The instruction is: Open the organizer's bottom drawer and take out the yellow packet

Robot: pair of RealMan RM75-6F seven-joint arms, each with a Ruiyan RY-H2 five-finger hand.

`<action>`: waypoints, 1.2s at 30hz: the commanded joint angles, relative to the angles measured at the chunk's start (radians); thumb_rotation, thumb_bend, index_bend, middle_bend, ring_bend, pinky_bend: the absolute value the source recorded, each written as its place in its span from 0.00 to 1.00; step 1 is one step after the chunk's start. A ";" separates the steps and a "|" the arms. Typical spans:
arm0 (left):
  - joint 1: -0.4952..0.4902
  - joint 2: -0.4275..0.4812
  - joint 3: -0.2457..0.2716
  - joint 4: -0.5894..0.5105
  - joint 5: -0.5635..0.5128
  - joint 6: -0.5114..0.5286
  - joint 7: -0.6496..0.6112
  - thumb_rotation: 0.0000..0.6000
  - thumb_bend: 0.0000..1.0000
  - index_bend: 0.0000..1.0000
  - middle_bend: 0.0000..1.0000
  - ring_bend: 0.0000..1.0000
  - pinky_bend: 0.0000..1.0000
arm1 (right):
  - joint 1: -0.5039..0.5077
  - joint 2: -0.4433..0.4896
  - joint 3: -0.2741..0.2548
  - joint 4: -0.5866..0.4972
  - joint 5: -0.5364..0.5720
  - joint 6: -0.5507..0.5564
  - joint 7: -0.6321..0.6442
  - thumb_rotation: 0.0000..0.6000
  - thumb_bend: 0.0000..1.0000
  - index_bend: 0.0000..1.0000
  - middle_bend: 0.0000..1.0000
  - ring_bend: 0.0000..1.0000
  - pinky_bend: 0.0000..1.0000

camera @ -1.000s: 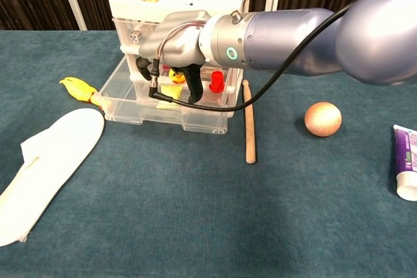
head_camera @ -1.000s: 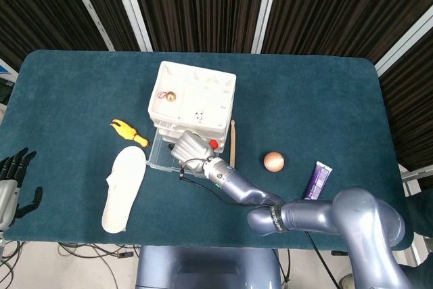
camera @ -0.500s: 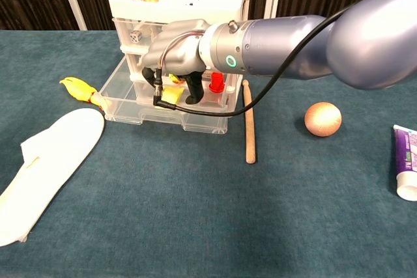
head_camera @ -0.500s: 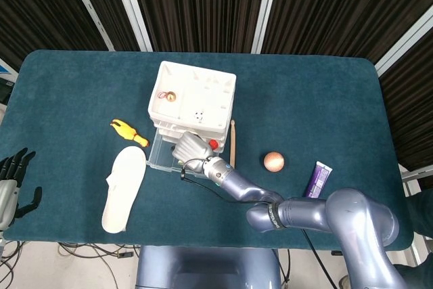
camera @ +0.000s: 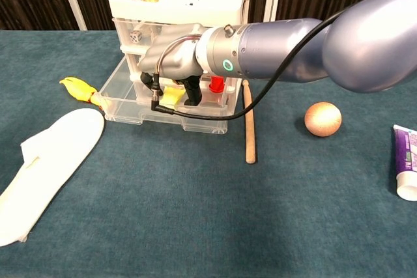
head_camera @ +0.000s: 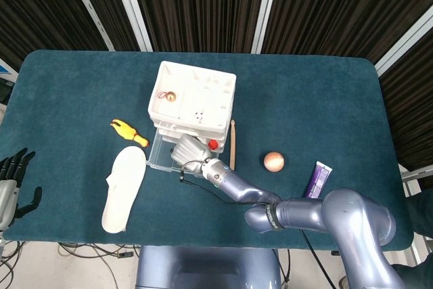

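Right hand (camera: 177, 63) inside open bottom drawer (camera: 130, 105), fingers (camera: 193, 93) grasping yellow packet (camera: 171, 96), left hand (head_camera: 9, 182) released

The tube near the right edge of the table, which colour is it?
The tube is purple with a white cap end; the chest view shows it best.

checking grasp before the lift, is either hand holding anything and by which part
The right hand reaches into the bottom drawer over the yellow packet; a hold cannot be told. The left hand holds nothing.
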 commanded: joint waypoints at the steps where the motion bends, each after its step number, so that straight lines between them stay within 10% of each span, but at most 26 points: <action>1: 0.000 0.000 0.000 0.000 -0.001 -0.001 -0.001 1.00 0.47 0.03 0.00 0.00 0.00 | 0.002 0.001 -0.003 0.000 0.006 -0.002 -0.002 1.00 0.36 0.38 1.00 1.00 1.00; 36: -0.002 0.006 -0.002 -0.006 -0.009 -0.009 -0.012 1.00 0.47 0.03 0.00 0.00 0.00 | 0.026 -0.016 -0.011 0.011 0.041 -0.019 0.036 1.00 0.43 0.49 1.00 1.00 1.00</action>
